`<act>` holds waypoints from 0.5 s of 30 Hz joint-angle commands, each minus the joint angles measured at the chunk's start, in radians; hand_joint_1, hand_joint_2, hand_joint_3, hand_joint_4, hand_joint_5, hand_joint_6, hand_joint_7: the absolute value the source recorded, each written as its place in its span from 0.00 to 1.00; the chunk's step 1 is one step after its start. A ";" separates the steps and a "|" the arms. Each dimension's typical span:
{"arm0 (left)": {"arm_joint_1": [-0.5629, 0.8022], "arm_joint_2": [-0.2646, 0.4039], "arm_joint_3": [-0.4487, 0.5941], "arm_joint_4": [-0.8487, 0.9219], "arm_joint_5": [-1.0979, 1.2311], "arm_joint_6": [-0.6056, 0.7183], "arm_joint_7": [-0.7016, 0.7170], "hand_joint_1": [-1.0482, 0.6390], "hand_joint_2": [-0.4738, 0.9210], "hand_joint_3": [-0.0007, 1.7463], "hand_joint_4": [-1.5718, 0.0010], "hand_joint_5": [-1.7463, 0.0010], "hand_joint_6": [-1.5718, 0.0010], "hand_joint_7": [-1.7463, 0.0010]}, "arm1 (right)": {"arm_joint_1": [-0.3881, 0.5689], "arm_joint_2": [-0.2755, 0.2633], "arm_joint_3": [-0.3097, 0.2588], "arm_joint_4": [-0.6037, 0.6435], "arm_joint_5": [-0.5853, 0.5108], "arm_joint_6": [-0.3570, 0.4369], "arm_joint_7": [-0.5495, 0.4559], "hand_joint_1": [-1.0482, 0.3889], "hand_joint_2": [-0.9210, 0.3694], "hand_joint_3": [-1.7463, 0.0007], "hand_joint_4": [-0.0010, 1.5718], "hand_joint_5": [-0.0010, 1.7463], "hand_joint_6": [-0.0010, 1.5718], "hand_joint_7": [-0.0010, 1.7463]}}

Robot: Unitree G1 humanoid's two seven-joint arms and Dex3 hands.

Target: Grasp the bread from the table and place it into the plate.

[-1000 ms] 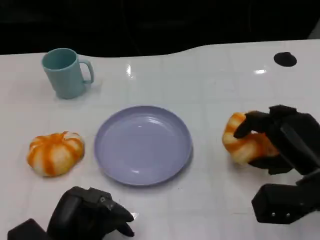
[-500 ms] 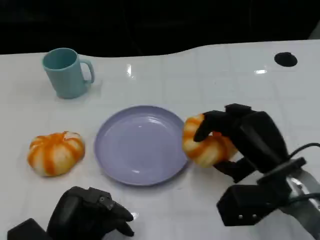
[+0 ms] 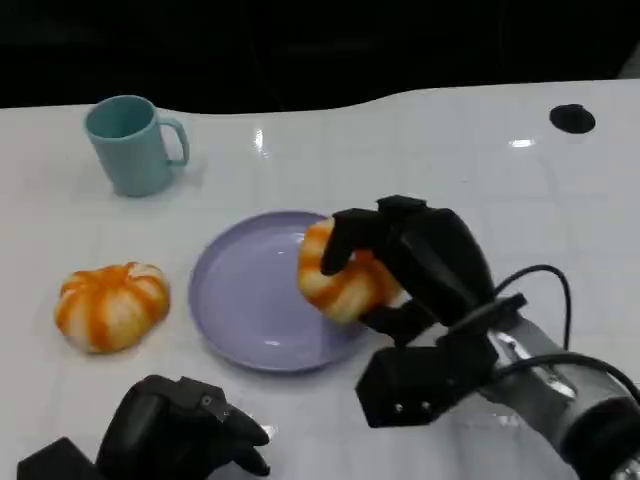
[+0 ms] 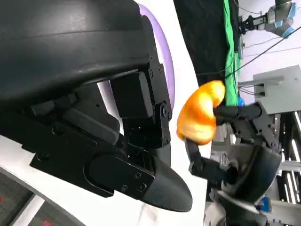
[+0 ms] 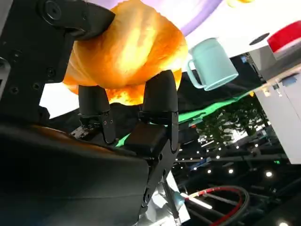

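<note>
right hand [image 3: 410, 265] moved from the table's right side leftward, carrying the bread [image 3: 340, 270] clamped in its fingers [image 3: 345, 235] the whole way; a second ago both were well right of the plate [image 3: 235, 320], half a second ago at its right rim, now the bread sits over the plate's right half. More of the silver forearm and a black cable now trail behind the fingers

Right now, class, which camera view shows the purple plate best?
The head view: the whole plate lies in sight, with the right hand holding bread over its right side. The wrist views catch just a curved purple strip of rim.
</note>
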 commanded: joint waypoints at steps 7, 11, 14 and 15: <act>0.010 0.006 -0.001 -0.016 0.004 0.006 0.009 0.00 0.97 0.00 0.07 0.64 0.00 0.87 | -0.089 0.081 0.015 0.132 0.017 0.057 -0.006 0.68 0.47 0.33 0.57 0.95 0.60 0.57; 0.011 0.003 -0.003 -0.019 -0.002 0.013 0.005 0.00 0.97 0.00 0.07 0.64 0.00 0.87 | -0.089 0.080 0.017 0.115 0.045 0.077 0.113 0.62 0.28 0.60 0.45 0.52 0.54 0.18; 0.011 0.003 -0.002 -0.019 -0.002 0.014 0.004 0.00 0.97 0.00 0.07 0.64 0.00 0.87 | -0.076 0.070 0.020 0.087 0.054 0.089 0.184 0.57 0.25 0.68 0.33 0.24 0.46 0.03; 0.011 0.003 -0.002 -0.019 -0.003 0.014 0.003 0.00 0.97 0.00 0.07 0.64 0.00 0.87 | -0.070 0.065 0.022 0.074 0.055 0.099 0.208 0.56 0.24 0.69 0.29 0.21 0.44 0.02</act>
